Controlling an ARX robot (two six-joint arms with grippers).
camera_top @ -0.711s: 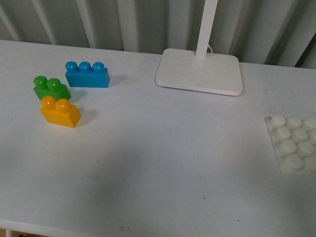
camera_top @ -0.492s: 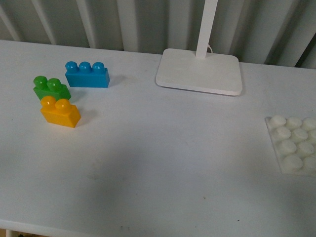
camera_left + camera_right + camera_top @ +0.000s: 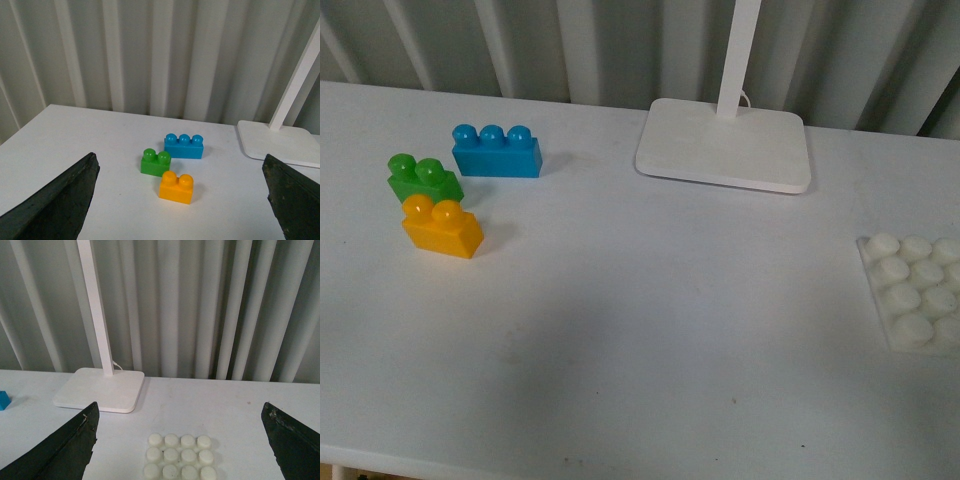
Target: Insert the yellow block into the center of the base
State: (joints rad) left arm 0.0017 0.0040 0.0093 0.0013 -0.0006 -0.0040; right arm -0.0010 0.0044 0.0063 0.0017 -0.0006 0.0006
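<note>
The yellow block (image 3: 442,227) stands on the white table at the left, its two studs up; the left wrist view also shows the yellow block (image 3: 176,187). The white studded base (image 3: 915,291) lies at the right edge, partly cut off. In the right wrist view the base (image 3: 179,456) lies ahead on the table. My left gripper (image 3: 182,200) is open, its dark fingers (image 3: 55,202) wide apart with the yellow block ahead between them, untouched. My right gripper (image 3: 180,450) is open too, above and short of the base. Neither arm appears in the front view.
A green two-stud brick (image 3: 422,179) touches the yellow block's far side. A blue three-stud brick (image 3: 497,151) stands just behind. A white lamp foot (image 3: 724,145) with its upright pole sits at the back centre. A corrugated grey wall closes off the table's far edge.
</note>
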